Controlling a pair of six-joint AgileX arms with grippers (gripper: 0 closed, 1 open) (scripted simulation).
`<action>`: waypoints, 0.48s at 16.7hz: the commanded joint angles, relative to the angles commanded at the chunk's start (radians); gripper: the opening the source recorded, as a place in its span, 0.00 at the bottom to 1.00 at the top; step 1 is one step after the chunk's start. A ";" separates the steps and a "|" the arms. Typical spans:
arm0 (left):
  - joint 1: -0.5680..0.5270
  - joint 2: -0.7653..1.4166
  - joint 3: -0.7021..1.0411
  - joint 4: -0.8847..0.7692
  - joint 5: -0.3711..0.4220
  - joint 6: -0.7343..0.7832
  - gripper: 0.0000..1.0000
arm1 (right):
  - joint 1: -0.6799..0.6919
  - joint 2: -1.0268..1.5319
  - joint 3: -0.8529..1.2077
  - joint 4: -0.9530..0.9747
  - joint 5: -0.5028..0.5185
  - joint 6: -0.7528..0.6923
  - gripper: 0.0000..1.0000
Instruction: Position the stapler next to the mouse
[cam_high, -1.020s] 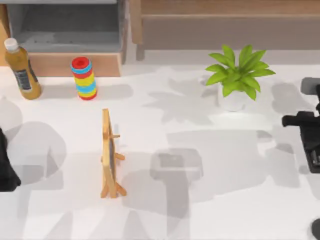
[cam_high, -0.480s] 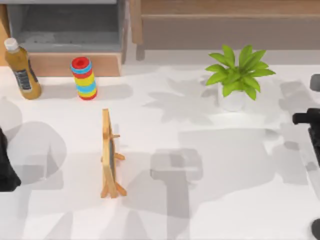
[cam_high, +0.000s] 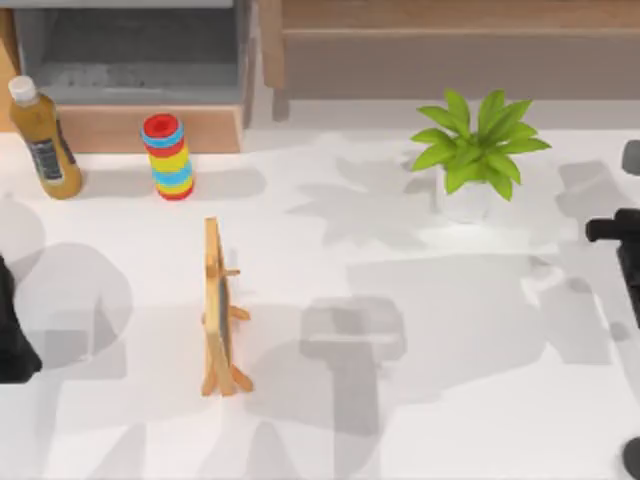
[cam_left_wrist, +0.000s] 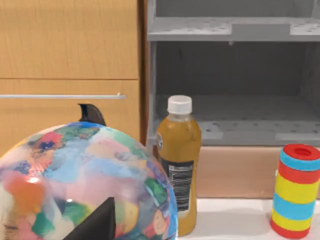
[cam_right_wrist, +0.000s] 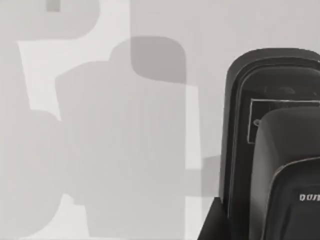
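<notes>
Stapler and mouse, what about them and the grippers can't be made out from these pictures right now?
- Stapler: right wrist view, cut off by the picture's edge; its far end is hidden.
- Mouse: top view, a sliver at the right edge; its shape and gap to the stapler are unreadable.
- Right gripper: top view, cut by the right edge.
- Left gripper: left wrist view, partly out of frame beside the globe.

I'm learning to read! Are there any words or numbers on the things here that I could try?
Stapler: small white letters at one end, cut off and too blurred to read.
Juice bottle: a dark label with tiny white print, too small to read.
Nothing else carries any writing: not the striped ring stack, the globe or the plant.
</notes>
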 joint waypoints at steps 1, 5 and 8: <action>0.000 0.000 0.000 0.000 0.000 0.000 1.00 | 0.000 -0.004 0.002 0.003 0.000 0.001 0.00; 0.000 0.000 0.000 0.000 0.000 0.000 1.00 | 0.001 -0.017 0.012 0.021 -0.001 0.002 0.00; 0.000 0.000 0.000 0.000 0.000 0.000 1.00 | 0.001 -0.024 0.017 0.039 -0.002 0.003 0.00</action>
